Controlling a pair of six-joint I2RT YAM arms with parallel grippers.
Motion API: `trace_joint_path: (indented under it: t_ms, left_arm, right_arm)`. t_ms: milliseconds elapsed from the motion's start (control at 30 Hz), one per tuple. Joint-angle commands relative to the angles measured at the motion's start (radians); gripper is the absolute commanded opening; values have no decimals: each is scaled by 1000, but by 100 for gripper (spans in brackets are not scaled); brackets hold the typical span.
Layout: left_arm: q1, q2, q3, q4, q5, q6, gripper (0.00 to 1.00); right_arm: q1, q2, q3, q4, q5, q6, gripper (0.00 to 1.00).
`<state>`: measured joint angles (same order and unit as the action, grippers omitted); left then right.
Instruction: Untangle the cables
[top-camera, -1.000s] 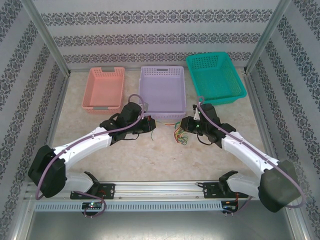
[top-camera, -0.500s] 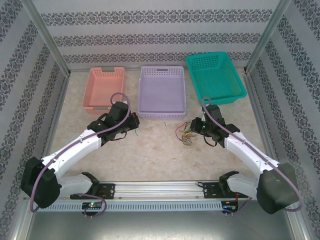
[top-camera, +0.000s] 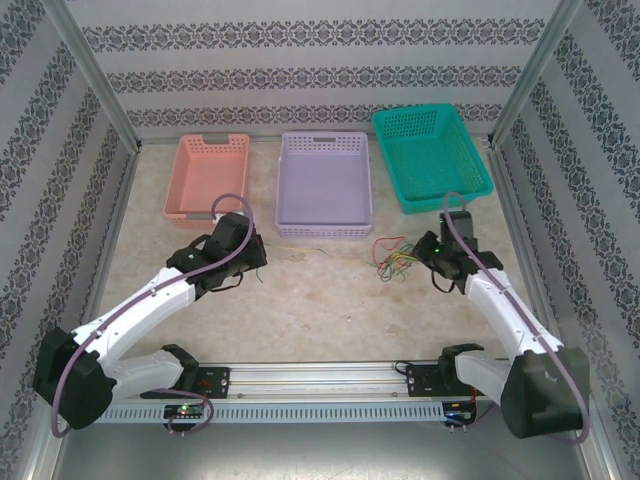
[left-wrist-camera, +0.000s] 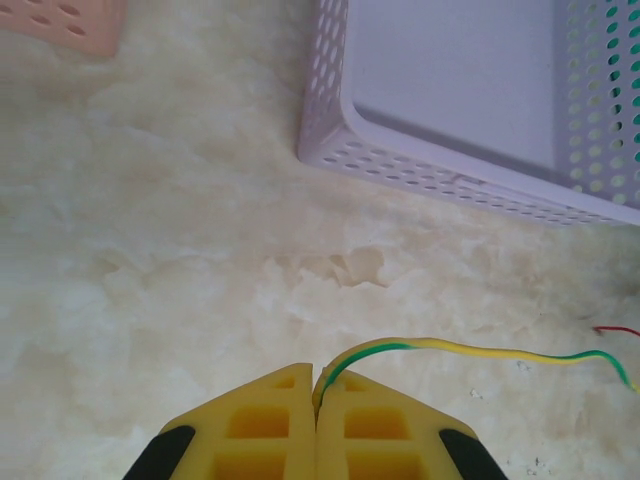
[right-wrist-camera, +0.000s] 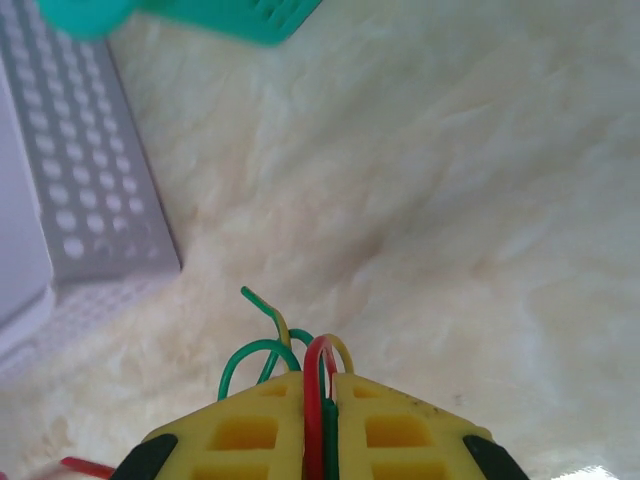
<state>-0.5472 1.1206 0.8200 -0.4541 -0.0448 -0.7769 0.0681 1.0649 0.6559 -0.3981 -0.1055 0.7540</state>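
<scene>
while left gripper (left-wrist-camera: 317, 378) pinches a yellow-green wire (left-wrist-camera: 480, 351) near the lilac basket (left-wrist-camera: 400, 172), right gripper (right-wrist-camera: 325, 378) clamps the cables (top-camera: 398, 263) beside it.

Pink basket (top-camera: 207, 177), lilac basket (top-camera: 324, 185), teal basket (top-camera: 430, 155); cables (top-camera: 397, 262) red, green, yellow; table (top-camera: 300, 300) cream-marbled; walls (top-camera: 300, 90) white with dark floral bands.

The cream marbled table (top-camera: 320, 310) is carrying three baskets across its far side: pink basket (top-camera: 207, 177), lavender basket (top-camera: 324, 185), teal basket (top-camera: 430, 157). Nearer in, a cable tangle (top-camera: 395, 260), red, yellow and green, is lying on the bare top, and one yellow-green cable (left-wrist-camera: 480, 352) is trailing beside the lavender basket.
</scene>
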Motion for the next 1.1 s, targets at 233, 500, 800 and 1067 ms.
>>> trace_joint_path:
  t_ms: [233, 500, 800, 1067]
  left_arm:
    - [52, -44, -30, -106, -145, 28, 0]
    - [97, -130, -27, -208, -246, 31, 0]
    - [93, -4, -76, 66, 154, 83, 0]
    - [32, 58, -39, 137, 238, 38, 0]
  right_arm:
    - [-174, 44, 3, -36, -83, 19, 0]
    - [-351, 14, -30, -22, -182, 22, 0]
    - [-205, 66, -62, 75, -225, 97, 0]
    - [-147, 100, -104, 132, -238, 140, 15]
